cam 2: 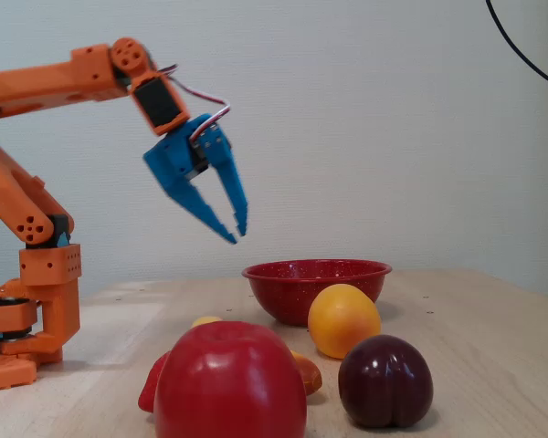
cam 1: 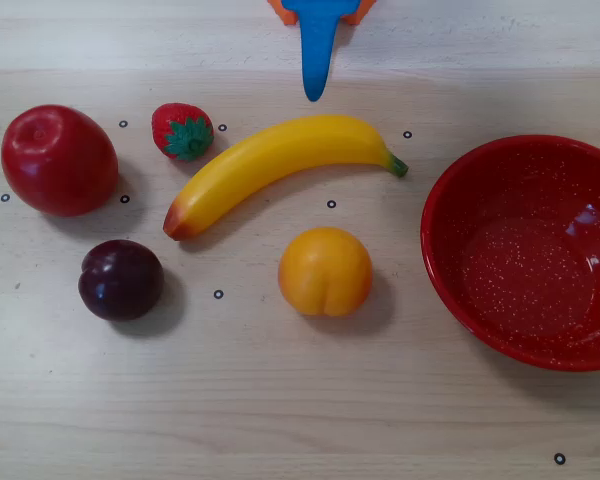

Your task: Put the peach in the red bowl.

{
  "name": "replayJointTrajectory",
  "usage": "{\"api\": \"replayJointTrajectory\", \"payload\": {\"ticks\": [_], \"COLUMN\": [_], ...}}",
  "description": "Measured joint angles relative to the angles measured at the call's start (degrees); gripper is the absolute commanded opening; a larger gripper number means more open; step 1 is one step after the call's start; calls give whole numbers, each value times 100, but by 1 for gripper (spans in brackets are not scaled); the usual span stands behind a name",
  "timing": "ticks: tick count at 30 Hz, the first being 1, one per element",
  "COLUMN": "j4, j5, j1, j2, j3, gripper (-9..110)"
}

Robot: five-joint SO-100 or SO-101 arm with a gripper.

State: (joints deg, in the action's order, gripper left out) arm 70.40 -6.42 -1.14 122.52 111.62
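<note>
The peach (cam 1: pixel 325 270) is a round yellow-orange fruit lying on the wooden table near the middle; in the fixed view (cam 2: pixel 343 319) it sits just in front of the red bowl. The red bowl (cam 1: pixel 435 240) is large, speckled and empty, at the right edge of the overhead view and behind the peach in the fixed view (cam 2: pixel 315 285). My blue gripper (cam 2: pixel 237 234) hangs in the air well above the table, fingertips nearly together and holding nothing. In the overhead view only its tip (cam 1: pixel 314 92) shows at the top, beyond the banana.
A yellow banana (cam 1: pixel 280 160) lies between the gripper and the peach. A strawberry (cam 1: pixel 182 131), a red apple (cam 1: pixel 58 160) and a dark plum (cam 1: pixel 120 279) lie at the left. The orange arm base (cam 2: pixel 36 301) stands at the left of the fixed view.
</note>
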Motion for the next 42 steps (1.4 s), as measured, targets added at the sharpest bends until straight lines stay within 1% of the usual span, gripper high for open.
{"api": "replayJointTrajectory", "payload": {"ticks": [4,9,12,15,18,22,28,31,36,42], "j4": [422,1116,1617,1819,1828,1854,1837,1600,1389,1441], "j5": [9,97,141,132,123,-9,-70,-88,-88,-88], "j1": [-9,-9,-9,-9,-9,-9,-9,-9,-9,0], "j2": [-993,-2206,-2856,-3349,-3718,-4333,-5353,-5774,-6240,-6715], "j3": [-1072,-2347,-3076,-3516,-3665,-3885,-4342,-4535,-4904,-5405], "gripper": [3,20,33,48,57,65,67,67,67,68]}}
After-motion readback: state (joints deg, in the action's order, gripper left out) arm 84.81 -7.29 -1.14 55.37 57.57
